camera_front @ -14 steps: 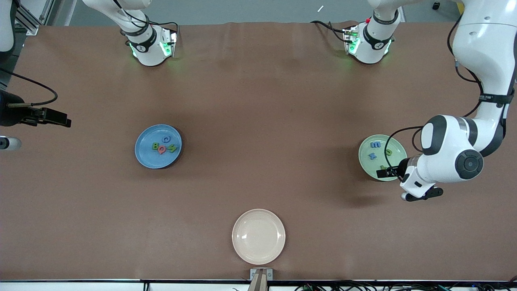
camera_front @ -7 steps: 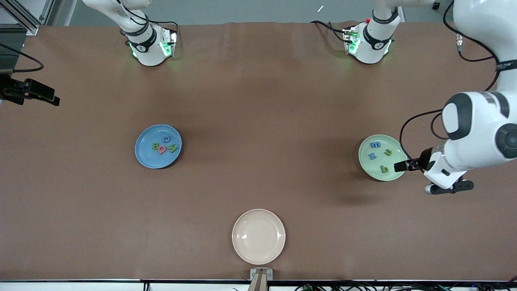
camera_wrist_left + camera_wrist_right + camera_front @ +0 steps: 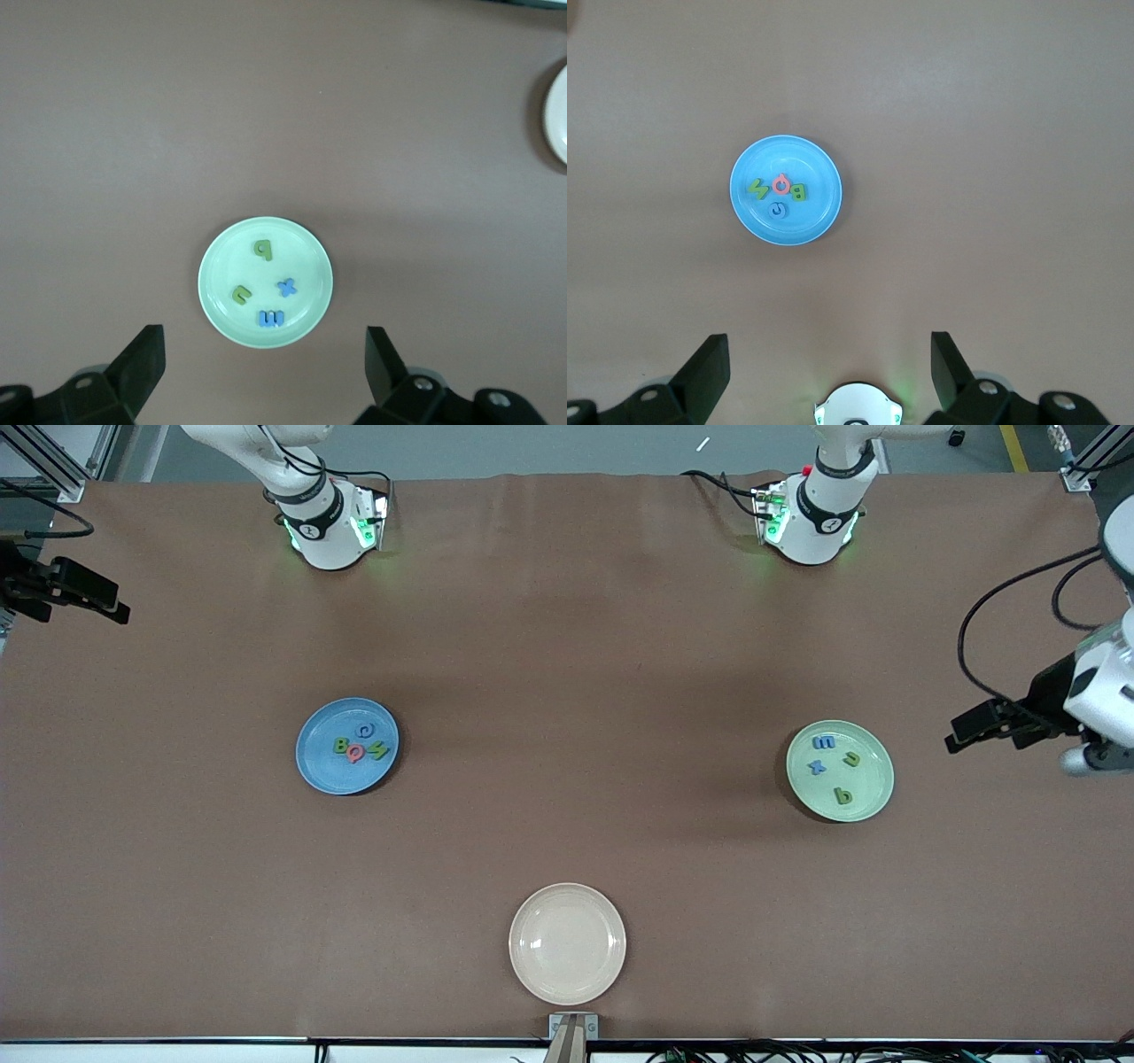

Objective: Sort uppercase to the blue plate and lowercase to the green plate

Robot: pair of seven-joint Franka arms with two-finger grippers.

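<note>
The blue plate (image 3: 323, 769) holds the capitals: blue C (image 3: 363, 730), green B (image 3: 340, 746), red Q (image 3: 356, 754) and green N (image 3: 379, 750). The green plate (image 3: 873, 779) holds the small letters: blue m (image 3: 823, 741), blue x (image 3: 816, 766), green u (image 3: 851, 759) and green p (image 3: 842, 796). My left gripper (image 3: 959, 735) is open and empty, up over the table beside the green plate toward the left arm's end. My right gripper (image 3: 113, 607) is open and empty over the table's edge at the right arm's end. The left wrist view shows the green plate (image 3: 303, 257), the right wrist view the blue plate (image 3: 808, 221).
A cream-beige plate (image 3: 567, 943) with nothing in it sits near the table's front edge, nearer to the front camera than both other plates; its edge also shows in the left wrist view (image 3: 558, 115). The right arm's base (image 3: 855, 407) shows in the right wrist view.
My left gripper has pulled up and away from the green plate toward the left arm's end, uncovering the green p. My right gripper has drifted toward the robots' bases.
</note>
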